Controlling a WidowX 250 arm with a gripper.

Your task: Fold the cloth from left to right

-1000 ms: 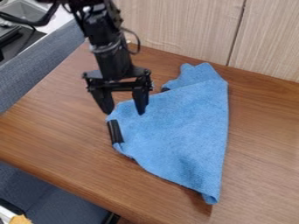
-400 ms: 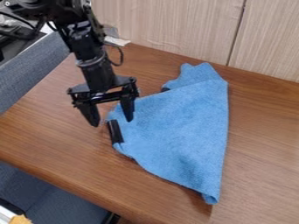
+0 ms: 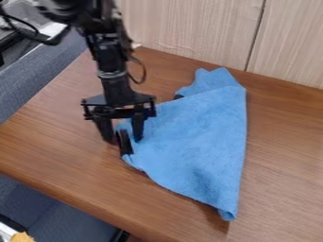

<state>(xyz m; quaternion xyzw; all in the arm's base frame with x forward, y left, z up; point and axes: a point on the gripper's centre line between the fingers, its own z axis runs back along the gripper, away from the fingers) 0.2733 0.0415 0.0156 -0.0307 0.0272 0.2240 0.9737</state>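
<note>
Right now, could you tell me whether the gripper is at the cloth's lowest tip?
No, the gripper is at the left end of the blue cloth, with its fingers apart.

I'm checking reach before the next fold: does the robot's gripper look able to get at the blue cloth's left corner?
Probably yes: the open gripper hangs right over that corner of the cloth, with nothing lying on top.

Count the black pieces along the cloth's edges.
2. A long black piece sits at the left edge of the blue cloth; a small black piece peeks out near its upper fold. More may be hidden underneath.
</note>
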